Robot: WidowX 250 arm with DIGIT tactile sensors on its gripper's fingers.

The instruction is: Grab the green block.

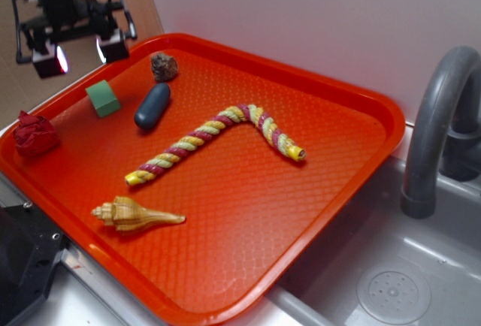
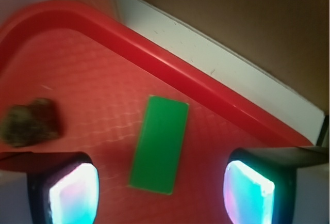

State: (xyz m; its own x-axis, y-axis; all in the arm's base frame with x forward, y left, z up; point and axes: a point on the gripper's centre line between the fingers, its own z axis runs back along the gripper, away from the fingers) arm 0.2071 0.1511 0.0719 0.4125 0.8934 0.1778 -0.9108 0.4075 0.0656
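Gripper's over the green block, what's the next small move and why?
Probably straight down. The gripper hangs open above the green block, and in the wrist view the block sits between the two fingers, untouched. A small wrist turn to square up with its faces may help.

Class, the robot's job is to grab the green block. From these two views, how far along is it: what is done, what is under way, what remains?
Done: the gripper hangs open above the green block, on the orange tray near its far left rim. Under way: alignment; the wrist view shows the green block between the two fingertips, untouched. Left: descending, closing and lifting. The brown rock and blue capsule lie close by.
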